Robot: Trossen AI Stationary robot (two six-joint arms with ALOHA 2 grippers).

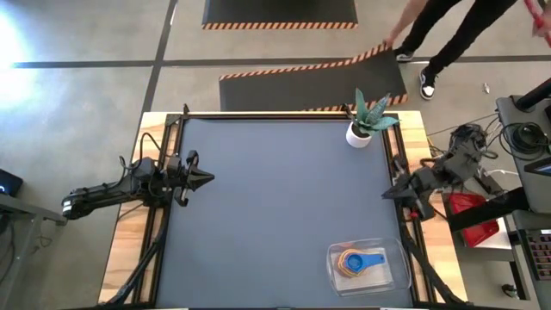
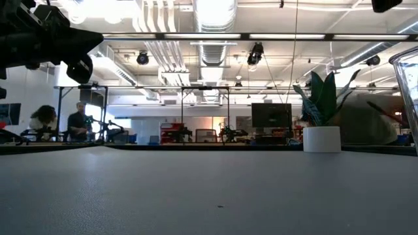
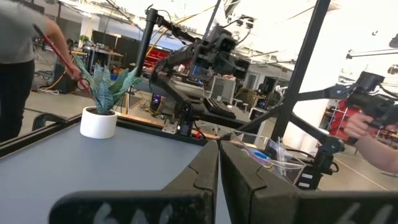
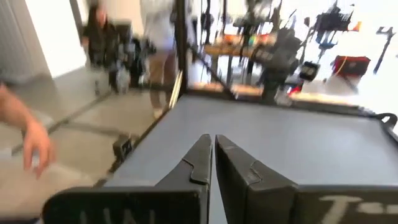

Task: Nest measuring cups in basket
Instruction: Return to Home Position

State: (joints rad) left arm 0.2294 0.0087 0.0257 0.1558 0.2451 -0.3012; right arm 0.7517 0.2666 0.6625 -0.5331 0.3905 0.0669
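The clear basket sits on the table near its front right corner. Inside it the measuring cups lie stacked together, a blue one on top with its handle pointing right and orange rims below it. The basket's wall also shows in the left wrist view. My left gripper is shut and empty at the table's left edge, pointing right. My right gripper is shut and empty at the table's right edge, above and beyond the basket; its closed fingers point across the table.
A white pot with a green plant stands at the far right corner of the table. A person walks on the floor beyond the table, and a person's hand shows off the table in the right wrist view.
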